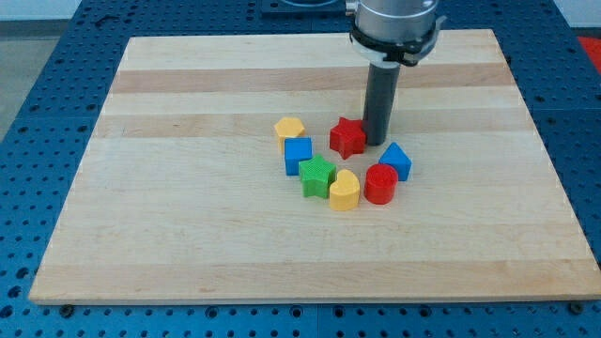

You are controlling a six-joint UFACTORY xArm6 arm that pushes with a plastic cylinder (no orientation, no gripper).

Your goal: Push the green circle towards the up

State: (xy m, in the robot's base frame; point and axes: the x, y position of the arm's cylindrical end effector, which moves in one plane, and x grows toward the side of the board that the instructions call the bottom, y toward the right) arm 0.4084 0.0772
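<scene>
Board (188, 235) has loads of room around the cluster. Green block (317, 176), no clear long axis, touches blue cube (298, 153). Bare tip (377, 143) sits beside red star (347, 137), holding nothing.

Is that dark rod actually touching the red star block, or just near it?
Touching, as far as I can tell: my tip sits right against the red star on the view's right, with no gap visible between them.

You've got a red star (347, 137), yellow hexagon (289, 128), two blue blocks (298, 154) (396, 160), a yellow heart (344, 191), red cylinder (380, 183), all mid-board (188, 225)
</scene>
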